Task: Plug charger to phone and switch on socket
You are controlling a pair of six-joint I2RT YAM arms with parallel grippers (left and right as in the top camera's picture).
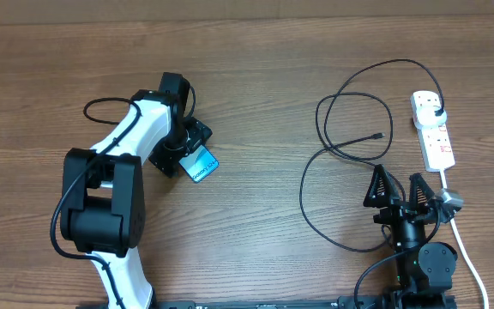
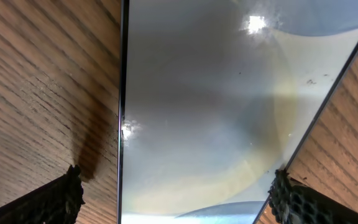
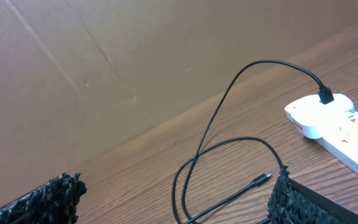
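Observation:
The phone (image 1: pixel 201 164) lies on the table left of centre, its blue screen end showing from under my left gripper (image 1: pixel 187 144). In the left wrist view the phone's glossy screen (image 2: pixel 216 93) fills the middle of the frame, and my left gripper (image 2: pixel 176 175) is open with a finger on either side of it. The charger (image 1: pixel 343 129) lies in black loops at the right, its connector tip (image 1: pixel 379 136) loose on the table and its plug (image 1: pixel 436 112) in the socket (image 1: pixel 436 142). My right gripper (image 1: pixel 399 190) is open and empty, near the front, short of the tip (image 3: pixel 265 178).
The socket's white cord (image 1: pixel 463 233) runs down past my right arm to the front edge. In the right wrist view the socket (image 3: pixel 347 132) lies at the right, with the black plug (image 3: pixel 325 96) in its end. A cardboard wall (image 3: pixel 104 74) stands behind the table.

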